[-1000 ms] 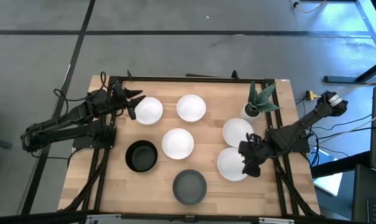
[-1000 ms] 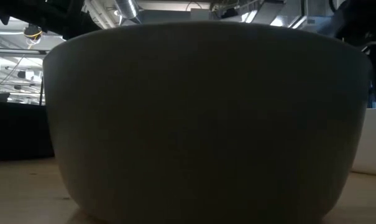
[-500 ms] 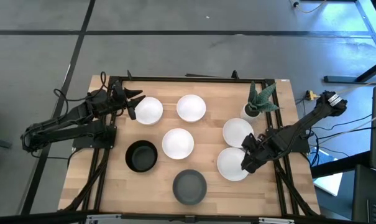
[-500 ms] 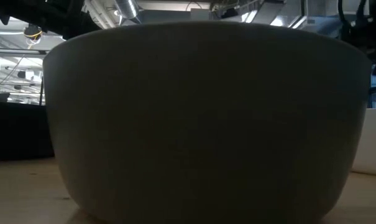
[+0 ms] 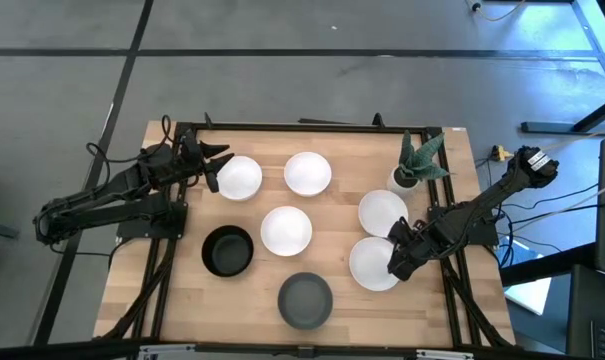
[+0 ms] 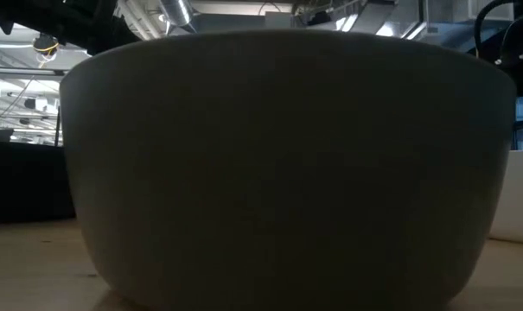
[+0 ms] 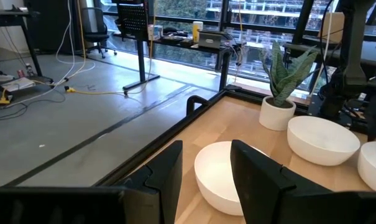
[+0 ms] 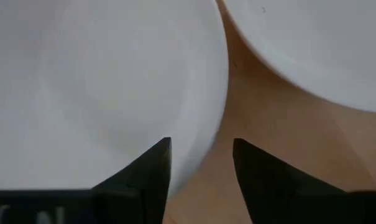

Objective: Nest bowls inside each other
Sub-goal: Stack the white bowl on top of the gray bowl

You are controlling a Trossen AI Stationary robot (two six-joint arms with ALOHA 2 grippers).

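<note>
Dark grey bowl [image 6: 287, 164] filling the view, white bowl [image 6: 513, 197] behind its edge.

There were seven bowls: five white bowls [image 5: 286, 229], one black bowl [image 5: 228, 250] and one dark grey bowl [image 5: 305, 300]. One potted plant [image 5: 414, 163] stood there too.

A wooden table [image 5: 182, 300] carries seven bowls [image 5: 286, 229] and a potted plant [image 5: 414, 165]

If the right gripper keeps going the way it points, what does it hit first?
Probably the rim of the white bowl under the right gripper: its open fingers straddle that edge. Depth is unclear.
</note>
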